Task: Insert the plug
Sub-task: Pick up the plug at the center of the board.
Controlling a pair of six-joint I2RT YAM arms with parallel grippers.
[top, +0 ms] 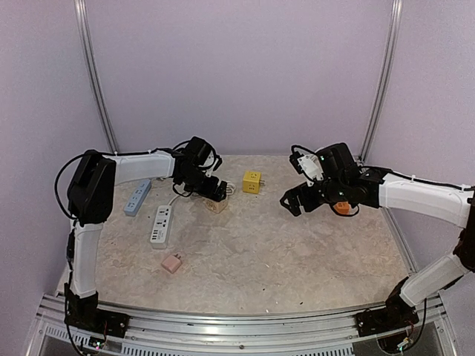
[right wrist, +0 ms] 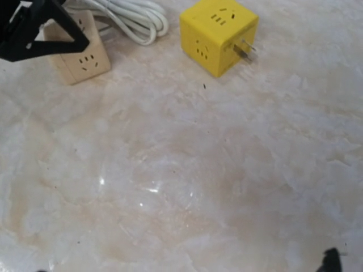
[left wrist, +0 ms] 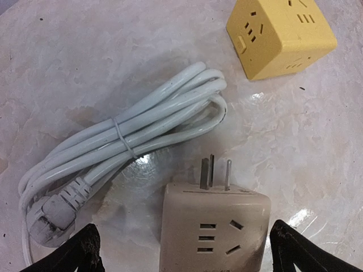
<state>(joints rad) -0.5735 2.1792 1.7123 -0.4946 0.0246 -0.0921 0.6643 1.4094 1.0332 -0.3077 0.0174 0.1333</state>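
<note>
A beige cube adapter with three metal prongs pointing away lies on the table; it also shows in the top view and the right wrist view. My left gripper is open, its fingers standing well apart on either side of the adapter without touching it. A yellow cube socket sits just beyond it, also seen in the left wrist view and the right wrist view. My right gripper is open and empty above bare table, right of the yellow cube.
A bundled white cable lies left of the beige adapter. A white power strip and a blue power strip lie at the left. A pink adapter sits nearer the front. An orange object is under the right arm.
</note>
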